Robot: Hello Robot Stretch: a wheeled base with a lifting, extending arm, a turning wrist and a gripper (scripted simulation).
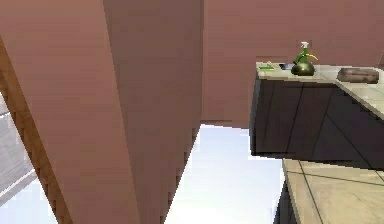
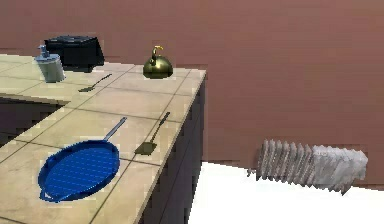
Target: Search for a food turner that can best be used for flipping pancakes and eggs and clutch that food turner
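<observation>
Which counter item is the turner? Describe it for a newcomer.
Start at the tan tiled counter. A round blue pan lies on it; the turner lies just right of the pan's handle. It is slim and dark, ending in a small flat blade.

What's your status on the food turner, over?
Food turner flat on counter, arm side view. Blue pan beside it, apart. Second utensil farther back, near kettle.
</observation>
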